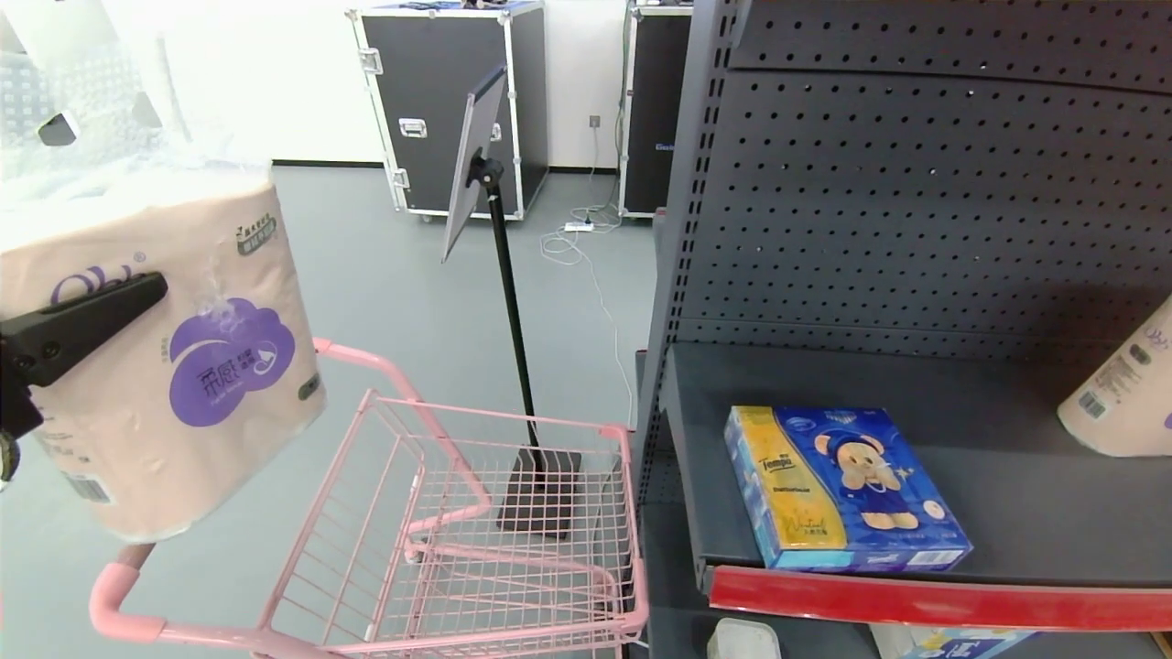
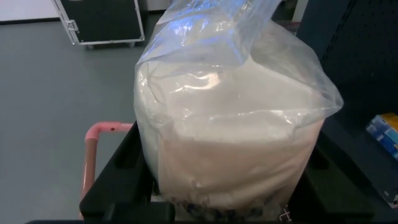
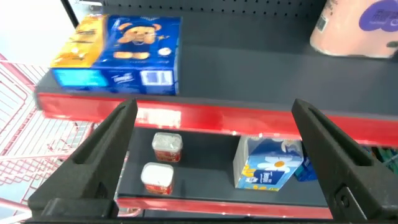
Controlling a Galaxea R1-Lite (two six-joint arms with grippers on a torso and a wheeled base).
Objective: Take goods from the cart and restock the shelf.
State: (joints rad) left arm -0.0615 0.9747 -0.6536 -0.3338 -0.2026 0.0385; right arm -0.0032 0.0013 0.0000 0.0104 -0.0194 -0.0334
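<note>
Grips a pack of toilet paper (image 1: 183, 366) in the left claw (image 2: 224, 199), raised over the handle of the cart (image 1: 634, 531) and well apart from the shelf (image 1: 1053, 513); leaves the right claw (image 3: 214, 112) released, empty, before the shelf edge. Looks well along: tissue box (image 1: 842, 485) and second pack (image 1: 1122, 394) already shelved, no goods seen in the cart. Remains to set the held pack on the bare board between them.

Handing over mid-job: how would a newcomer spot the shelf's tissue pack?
Right of the pink cart stands a dark pegboard shelf. On its red-edged level lies the tissue pack: blue and yellow with a teddy bear, unlike the pale toilet paper farther right.
</note>
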